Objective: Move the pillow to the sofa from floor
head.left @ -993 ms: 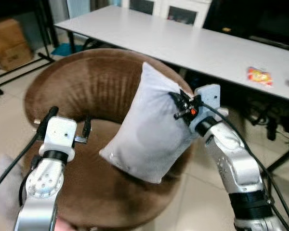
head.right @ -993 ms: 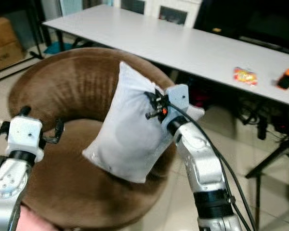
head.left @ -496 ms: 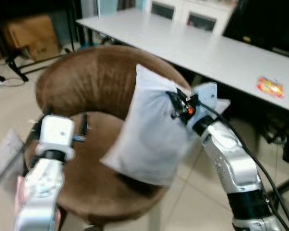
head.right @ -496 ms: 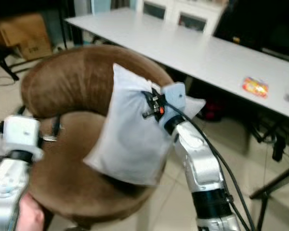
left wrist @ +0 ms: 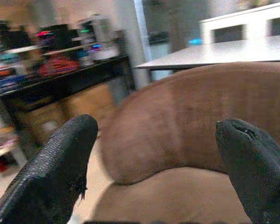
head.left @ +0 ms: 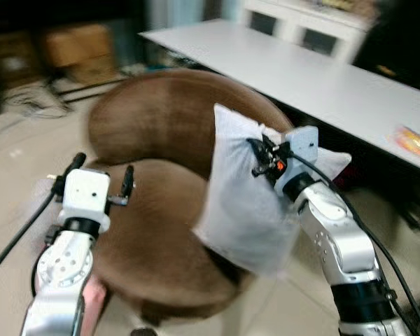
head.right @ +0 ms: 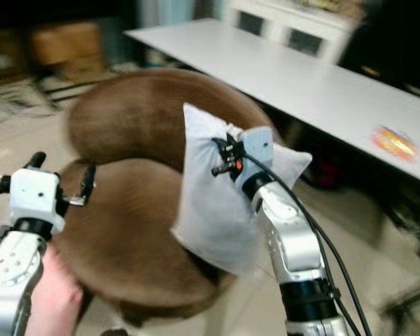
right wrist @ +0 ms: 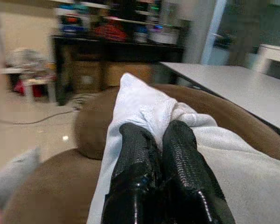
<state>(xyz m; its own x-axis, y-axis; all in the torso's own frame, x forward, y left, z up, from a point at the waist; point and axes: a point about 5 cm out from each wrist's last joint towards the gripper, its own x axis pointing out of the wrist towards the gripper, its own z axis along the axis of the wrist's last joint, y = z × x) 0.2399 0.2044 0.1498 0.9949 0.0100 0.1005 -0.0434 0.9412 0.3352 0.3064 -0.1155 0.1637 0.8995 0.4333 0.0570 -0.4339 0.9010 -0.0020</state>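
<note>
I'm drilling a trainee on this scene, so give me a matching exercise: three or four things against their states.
Things:
1. pillow
2. left gripper
3. right gripper
4. sofa

States:
A. brown, round-backed
B. fingers apart, holding nothing
C. white, held up over the seat
D. fingers pinched on fabric

Pairs: 1-C, 2-B, 3-D, 4-A

- Both eye views look down and forward from the head onto the sofa (head.left: 161, 210), sharing it and the table (head.left: 322, 77) behind it.
- Left wrist view faces the sofa's backrest, close.
- Right wrist view looks along its fingers (right wrist: 172, 172) over the sofa.
</note>
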